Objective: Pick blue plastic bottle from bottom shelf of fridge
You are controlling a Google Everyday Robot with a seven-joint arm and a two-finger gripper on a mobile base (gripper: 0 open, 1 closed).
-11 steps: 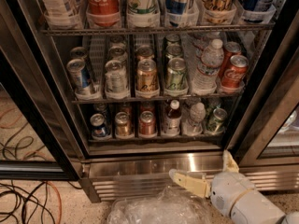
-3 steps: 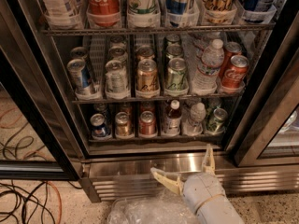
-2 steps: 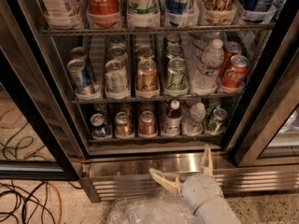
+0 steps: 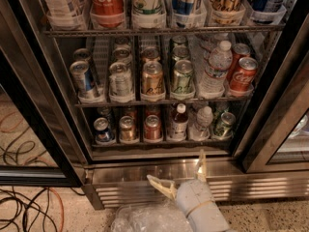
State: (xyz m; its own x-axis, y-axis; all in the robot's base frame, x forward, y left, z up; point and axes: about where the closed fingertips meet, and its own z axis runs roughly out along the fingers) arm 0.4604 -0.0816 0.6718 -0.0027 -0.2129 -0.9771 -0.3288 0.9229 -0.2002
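Observation:
The fridge (image 4: 67, 144) stands open in front of me, with wire racks of drinks. On the bottom shelf (image 4: 159, 142) the blue plastic bottle (image 4: 179, 123) stands upright, with a white cap, dark contents and a pale label, between a red can and a clear ribbed water bottle (image 4: 202, 123). My gripper (image 4: 181, 175) is below the shelf, in front of the steel base grille (image 4: 251, 185). Its two pale fingers are spread wide apart and hold nothing. It is a little below and in line with the bottle.
Several cans fill the bottom shelf lanes beside the bottle: a blue can (image 4: 103, 130), a gold can (image 4: 127, 128), a red can (image 4: 152, 127), a green can (image 4: 224, 125). Crumpled clear plastic (image 4: 145, 219) lies on the floor. Cables (image 4: 29, 211) lie at left. A black door frame (image 4: 275, 115) stands at right.
The gripper has moved left from the lower right and down a little over the last seconds. Its fingers stay spread. The drinks have not moved.

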